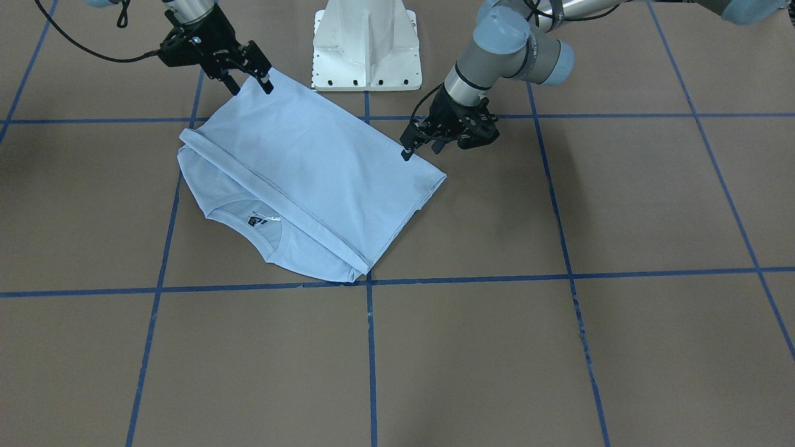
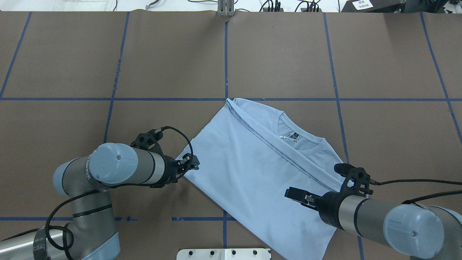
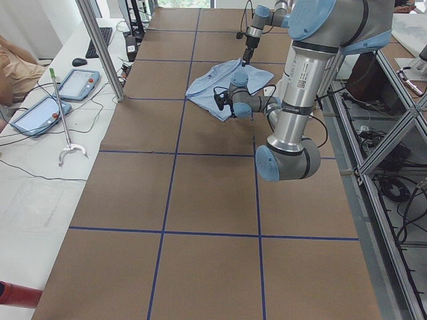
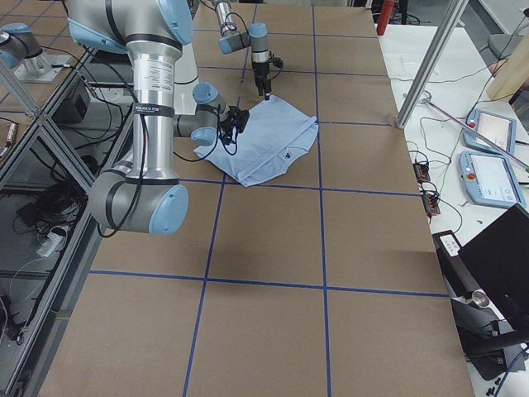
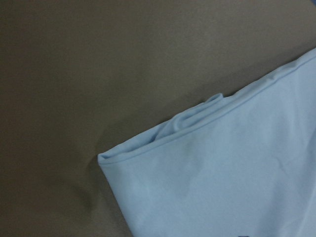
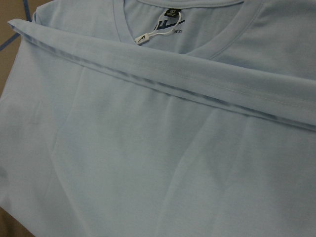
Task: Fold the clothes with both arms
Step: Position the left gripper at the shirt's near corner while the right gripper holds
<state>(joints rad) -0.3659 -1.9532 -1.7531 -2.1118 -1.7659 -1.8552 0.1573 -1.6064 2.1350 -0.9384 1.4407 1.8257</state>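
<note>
The front-facing camera looks steeply down across the bench [image 1: 621,347] toward the white pedestal [image 1: 366,43]; the overhead one looks down from above, with the pedestal at the bottom edge of its picture. Two side cameras sight along the bench from opposite ends. Both wrist cameras sit close above the light blue T-shirt [image 2: 249,162], which all six views share.

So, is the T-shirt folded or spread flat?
Folded. The T-shirt is doubled over: its hem lies across the chest, next to the collar.
</note>
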